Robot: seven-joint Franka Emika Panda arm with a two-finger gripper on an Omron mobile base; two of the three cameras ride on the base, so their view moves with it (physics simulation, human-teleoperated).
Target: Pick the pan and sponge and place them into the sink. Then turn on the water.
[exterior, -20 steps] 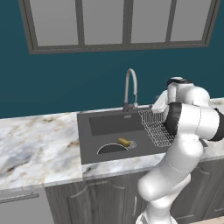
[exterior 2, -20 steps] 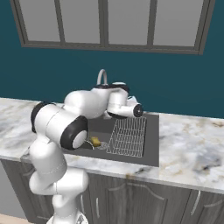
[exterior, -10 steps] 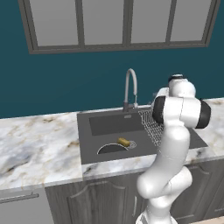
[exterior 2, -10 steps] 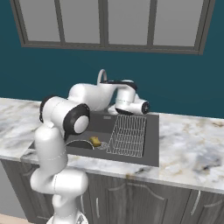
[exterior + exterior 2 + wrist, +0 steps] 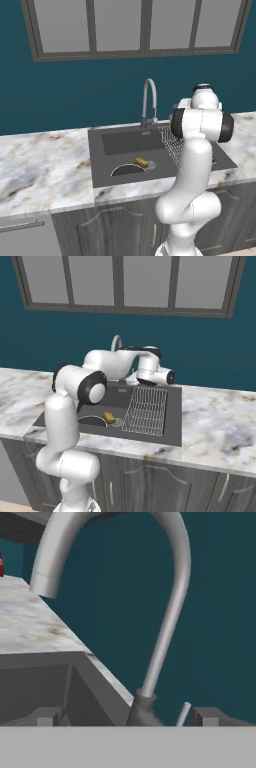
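A: How much room is there around the hand?

B: Not much toward the wall. The gripper (image 5: 127,721) sits close to the gooseneck faucet (image 5: 165,619), which rises from its dark base (image 5: 141,709) right ahead and arches over the sink (image 5: 120,142). A thin lever (image 5: 183,713) stands just beside that base. The teal wall (image 5: 220,612) lies close behind the tap. Toward the basin the space is open.

A: And the jaws?

B: Spread wide, nothing between them; each finger tip (image 5: 44,716) pokes up at one side of the hand view, with the faucet base between them further on.

A: Anything else around?

B: Marbled countertop (image 5: 45,170) borders the sink on both sides, and a window (image 5: 140,25) sits above the wall. From the right base view the arm (image 5: 107,363) stretches across the back edge of the sink, so it hides most of the tap there.

A: What is in the sink?

B: The pan (image 5: 127,170) lies on the floor of the basin near its front wall, partly hidden by that wall. The sponge (image 5: 141,161) rests at the pan's rim, just beside the drain. The wire rack (image 5: 146,410) fills the right part of the sink with nothing on it. No water comes from the spout.
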